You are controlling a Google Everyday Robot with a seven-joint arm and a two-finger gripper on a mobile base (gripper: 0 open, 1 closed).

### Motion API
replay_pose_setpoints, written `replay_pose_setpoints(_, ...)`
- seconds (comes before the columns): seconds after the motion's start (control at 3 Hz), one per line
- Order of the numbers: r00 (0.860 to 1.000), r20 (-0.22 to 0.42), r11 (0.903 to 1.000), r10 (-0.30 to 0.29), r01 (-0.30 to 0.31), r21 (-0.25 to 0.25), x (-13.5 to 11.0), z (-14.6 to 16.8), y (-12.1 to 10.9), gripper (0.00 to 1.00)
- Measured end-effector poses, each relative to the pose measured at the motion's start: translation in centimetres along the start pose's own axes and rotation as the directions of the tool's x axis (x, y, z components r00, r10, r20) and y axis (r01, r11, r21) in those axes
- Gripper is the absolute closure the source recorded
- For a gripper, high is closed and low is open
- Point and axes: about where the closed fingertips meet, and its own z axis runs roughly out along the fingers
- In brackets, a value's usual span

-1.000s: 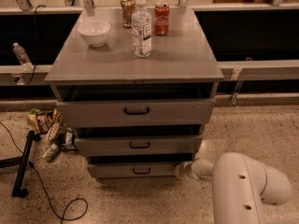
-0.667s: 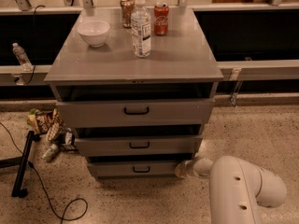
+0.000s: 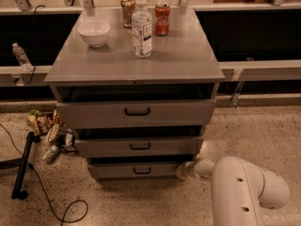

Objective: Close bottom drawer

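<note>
The grey cabinet [image 3: 136, 65] has three drawers, each pulled a little way out. The bottom drawer [image 3: 117, 171] is the narrowest and lowest, with a small black loop handle [image 3: 141, 170]. My white arm [image 3: 244, 192] reaches in from the lower right. Its gripper [image 3: 184, 170] is at the right end of the bottom drawer's front, touching or very close to it.
On the cabinet top stand a white bowl [image 3: 94, 32], a water bottle [image 3: 141, 27] and two cans [image 3: 162, 19]. Snack bags and a bottle [image 3: 49, 128] lie on the floor at the left, beside a black stand and cable [image 3: 21, 168].
My arm has shifted slightly left toward the cabinet. The drawers look unchanged.
</note>
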Motion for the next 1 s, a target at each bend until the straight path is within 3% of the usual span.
replay_pose_setpoints(0.33, 0.994, 0.079, 0.9969, 0.075, -0.073, -0.031, -1.1, -3.0, 2.2, 1.0)
replay_pose_setpoints(0.67, 0.964, 0.197, 0.9826, 0.177, -0.162, -0.091, -4.2, -8.2, 5.2, 1.0)
replay_pose_setpoints(1.0, 0.925, 0.234, 0.9472, 0.3, -0.26, -0.188, -5.8, -10.7, 7.9, 0.83)
